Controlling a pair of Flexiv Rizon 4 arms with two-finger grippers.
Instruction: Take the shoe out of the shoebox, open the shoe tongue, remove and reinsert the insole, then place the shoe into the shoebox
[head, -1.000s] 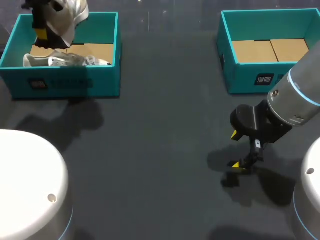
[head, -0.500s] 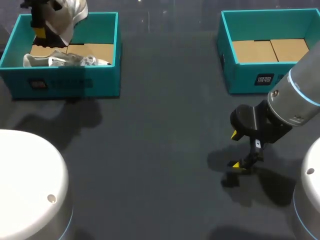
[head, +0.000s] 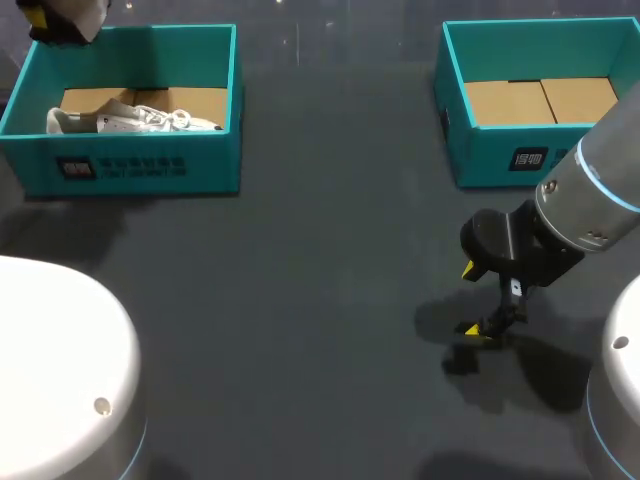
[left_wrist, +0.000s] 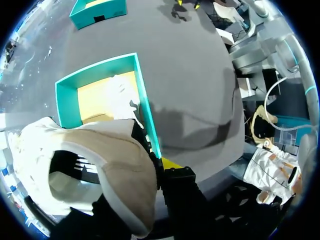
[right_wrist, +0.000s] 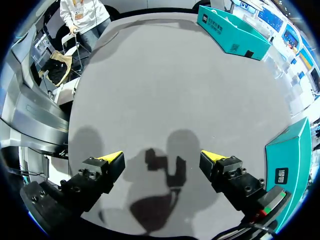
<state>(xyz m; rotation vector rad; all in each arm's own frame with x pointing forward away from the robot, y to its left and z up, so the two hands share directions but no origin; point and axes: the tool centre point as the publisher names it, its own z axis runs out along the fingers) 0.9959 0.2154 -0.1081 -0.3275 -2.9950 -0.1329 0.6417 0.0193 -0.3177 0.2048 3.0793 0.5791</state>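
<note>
— How far along does this look?

— Barely started, I'd say. The shoe (left_wrist: 100, 167) is out of the left shoebox (head: 130, 175): it hangs in the air over that box's far left corner, clamped in the left gripper (head: 48, 22). In the left wrist view the shoe's opening faces the camera, with one yellow tip showing beside it.

— So what's left?

— Nearly everything: opening the tongue, taking the insole out and putting it back, then returning the shoe to the box. I see no insole outside the shoe.

— And the other arm?

— The right gripper (right_wrist: 161, 159) hovers low over the table (head: 320, 280), well apart from the left shoebox, off to its right and nearer the robot. Its fingers are spread wide, with nothing between them.

— Anything in the way?

— A second shoe (head: 135, 122), white with laces, lies inside the left shoebox along its near wall, so the return spot looks tight. The right shoebox (head: 500, 160), far to the right of the left one, shows only its cardboard floor.
</note>
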